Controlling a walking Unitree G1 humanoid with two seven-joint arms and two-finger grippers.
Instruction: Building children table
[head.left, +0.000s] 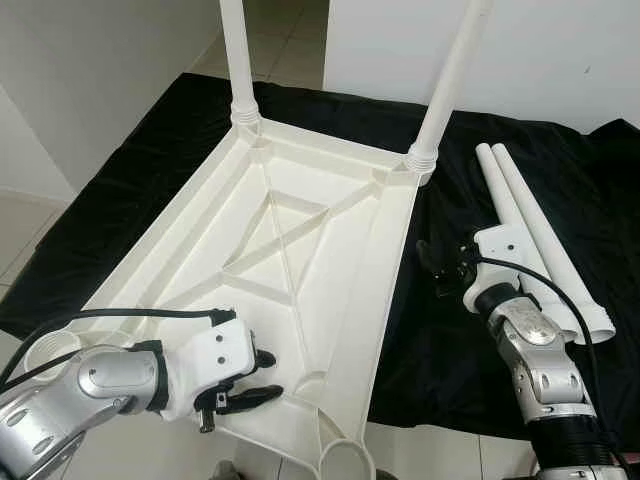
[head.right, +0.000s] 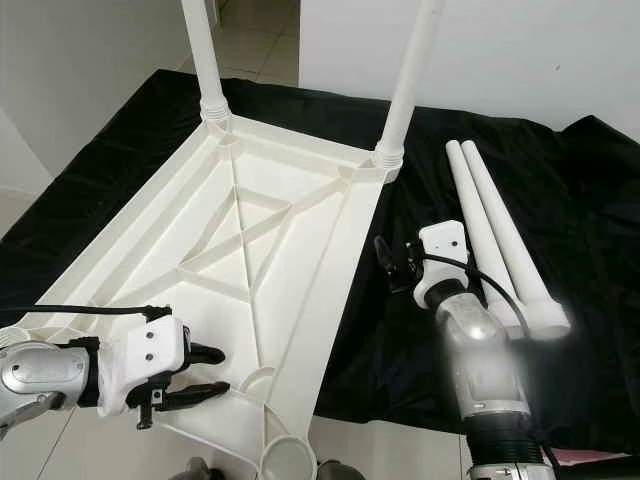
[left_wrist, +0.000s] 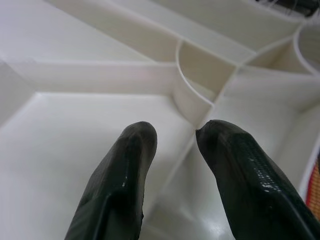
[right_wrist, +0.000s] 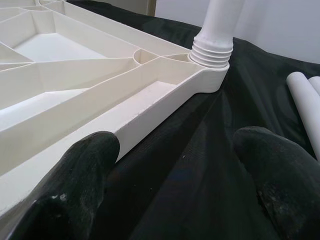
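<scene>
From my head, the tabletop (head.left: 300, 260) lies upside down on the black cloth (head.left: 470, 340): two legs (head.left: 447, 85) stand screwed in at its far corners, two loose legs (head.left: 535, 235) lie to its right (so I judge the job half done). My left gripper (left_wrist: 175, 150) hovers slightly parted over the near ribs. My right gripper (right_wrist: 175, 165) gapes empty beside the tabletop's right edge.

R gripper (right_wrist: 175, 185) fingers spread over black cloth (right_wrist: 200, 145), beside tabletop (right_wrist: 75, 90) edge (leg (right_wrist: 220, 20) screwed in).
</scene>
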